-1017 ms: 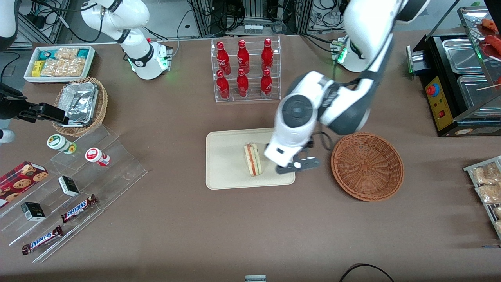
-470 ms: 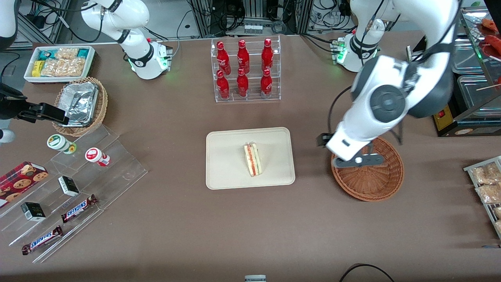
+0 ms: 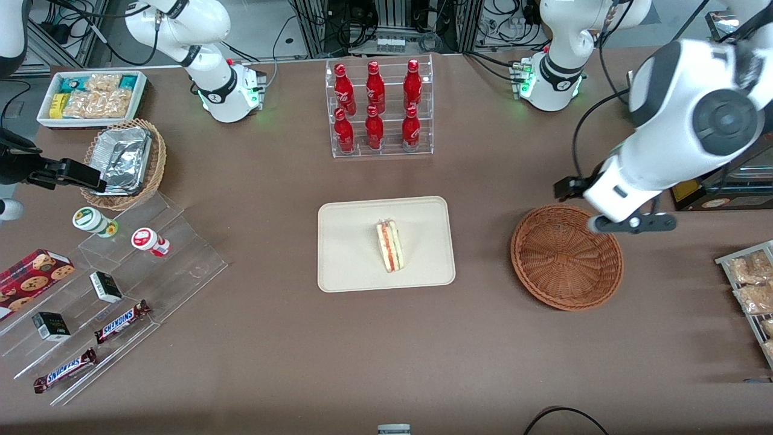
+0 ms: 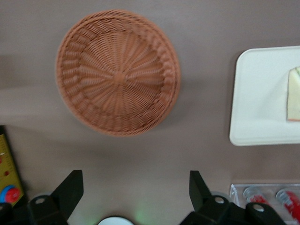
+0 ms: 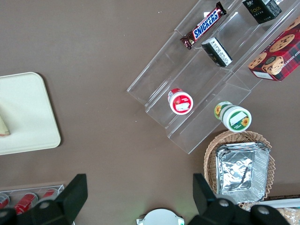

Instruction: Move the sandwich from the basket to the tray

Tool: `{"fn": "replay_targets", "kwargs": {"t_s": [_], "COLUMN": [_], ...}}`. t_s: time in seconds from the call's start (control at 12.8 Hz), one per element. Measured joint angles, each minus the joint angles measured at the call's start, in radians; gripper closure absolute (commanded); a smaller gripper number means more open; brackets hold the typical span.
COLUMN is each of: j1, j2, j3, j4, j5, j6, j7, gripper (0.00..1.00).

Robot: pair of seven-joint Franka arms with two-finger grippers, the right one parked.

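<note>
The sandwich point(image 3: 391, 246) lies on its side on the cream tray point(image 3: 350, 241), its red and green filling edge showing. The wrist view catches one pale corner of the sandwich point(image 4: 294, 93) on the tray point(image 4: 258, 98). The reddish-brown woven basket point(image 3: 566, 257) holds nothing, as the wrist view of the basket point(image 4: 118, 72) confirms. My gripper point(image 3: 632, 225) hangs above the table at the basket's rim, on the side toward the working arm's end. In the wrist view the gripper point(image 4: 133, 187) is open with only bare tabletop between its fingers point(image 4: 70, 187).
A clear rack of red bottles point(image 3: 377, 109) stands farther from the front camera than the tray. A black appliance point(image 3: 694, 151) and snack packets point(image 3: 752, 284) sit at the working arm's end. A foil-filled tan basket point(image 3: 124, 163), white bin point(image 3: 90, 96) and acrylic snack steps point(image 3: 121, 290) lie toward the parked arm's end.
My gripper has left the tray, passed over the basket and moved on toward the working arm's end. The sandwich has stayed on the tray.
</note>
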Motion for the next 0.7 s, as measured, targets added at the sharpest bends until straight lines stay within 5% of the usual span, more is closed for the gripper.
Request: {"fn": "replay_targets", "kwargs": {"t_s": [0.7], "j1": [0.116], "j2": [-0.138], "j3": [0.001], "j4": [-0.007], "j5": [0.001], "j6": [-0.161], "j7": [0.139], "gripper": [0.00]}}
